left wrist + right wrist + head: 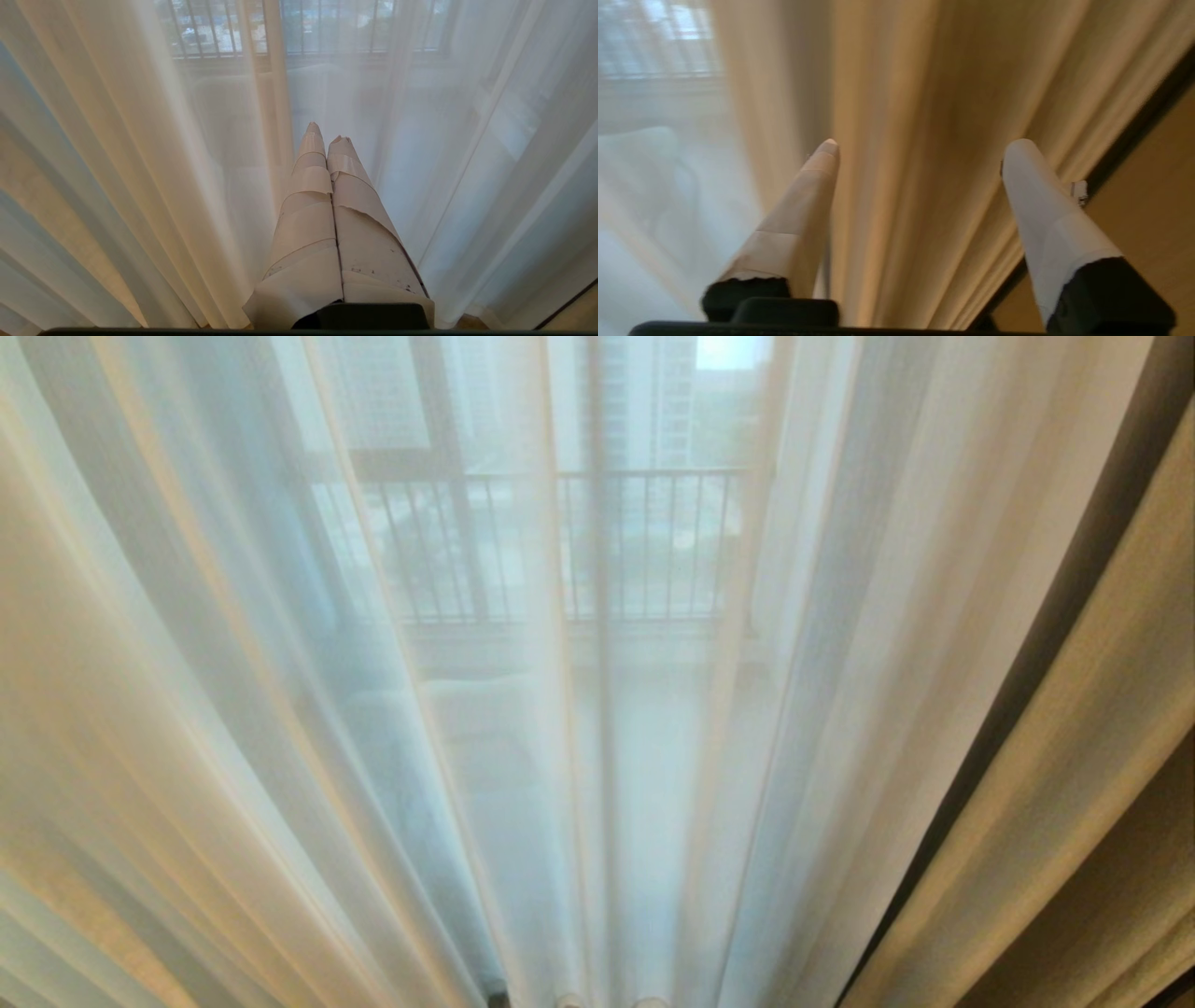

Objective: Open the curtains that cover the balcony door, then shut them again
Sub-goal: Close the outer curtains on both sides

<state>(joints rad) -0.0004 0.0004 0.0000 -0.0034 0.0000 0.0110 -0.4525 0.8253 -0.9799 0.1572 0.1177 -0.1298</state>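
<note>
While the sheer curtain (280,709) hangs across nearly the whole head view, the balcony door (597,616) shows only as a faint upright frame bar through the fabric, with the barred railing (644,541) hazy beyond it. Thick beige drape (1074,756) sits bunched at the right edge, a dark strip beside it. Neither hand appears here. My read: sheers drawn shut, heavy drape pulled off to the side on the right at least. Can't tell from this alone whether that is the start or the end of the cycle.

Left wrist view: left hand (327,133) has its taped fingers (308,186) pressed together, nothing between them, pointing at the sheer folds. Tips look close to the fabric; contact unclear. Railing visible through the cloth at the top. Looks parked.

Right wrist view: right hand (920,144) has fingers (1041,196) spread wide, nothing pinched. Beige drape folds fill the gap ahead of it, sheer to one side, a dark frame edge (1134,140) and tan wall on the other. Picture is smeared, so touch is not readable.

Judgement: right hand holds no cloth and is lined up on the heavy drape, either about to grab or just let go. Task not visibly finished; door is covered by sheers only.
</note>
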